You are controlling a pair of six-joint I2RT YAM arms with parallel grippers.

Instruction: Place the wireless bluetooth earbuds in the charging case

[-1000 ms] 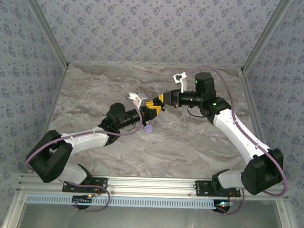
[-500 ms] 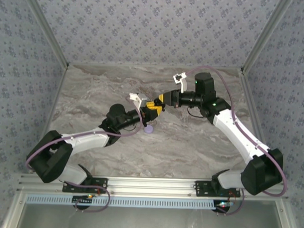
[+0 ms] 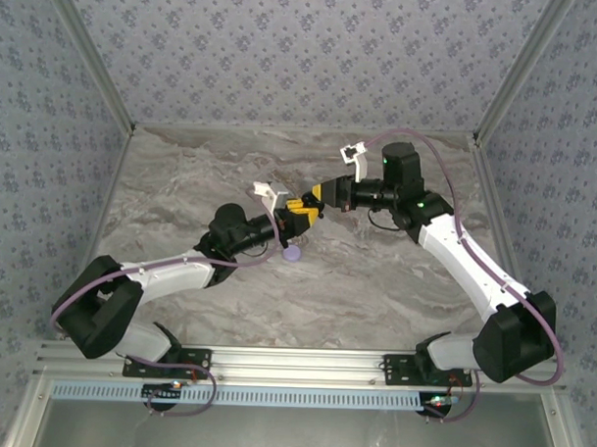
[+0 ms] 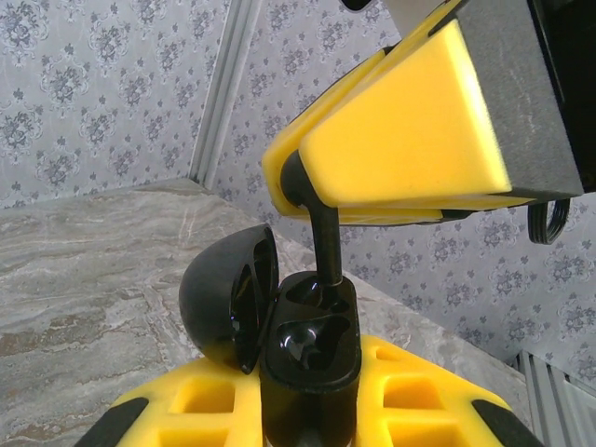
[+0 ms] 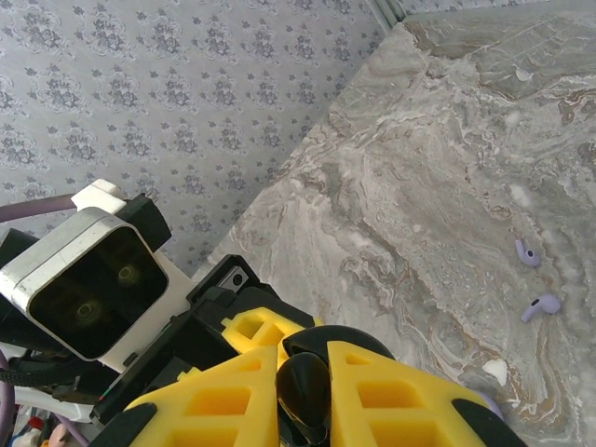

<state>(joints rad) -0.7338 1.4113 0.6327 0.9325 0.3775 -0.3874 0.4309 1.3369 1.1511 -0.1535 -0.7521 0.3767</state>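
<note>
In the left wrist view a black charging case (image 4: 312, 358) stands upright with its lid (image 4: 223, 293) swung open to the left, and my left gripper (image 4: 312, 414) is shut on its body. Above it my right gripper (image 4: 400, 140) is shut on a black earbud (image 4: 326, 237), whose stem reaches down into the case's far socket. The nearer socket is a glossy dark hollow. From the right wrist view, the earbud's bulb (image 5: 304, 396) sits pinched between my right gripper's (image 5: 303, 400) yellow fingers, with the case lid (image 5: 349, 337) just beyond. Both grippers meet above mid-table, left gripper (image 3: 297, 217) and right gripper (image 3: 315, 198).
A small round lavender case (image 3: 292, 252) lies on the marble table (image 3: 375, 285) just below the two grippers. Two lavender earbuds (image 5: 527, 253) (image 5: 540, 305) lie on the table at the right of the right wrist view. Patterned walls close the table on three sides.
</note>
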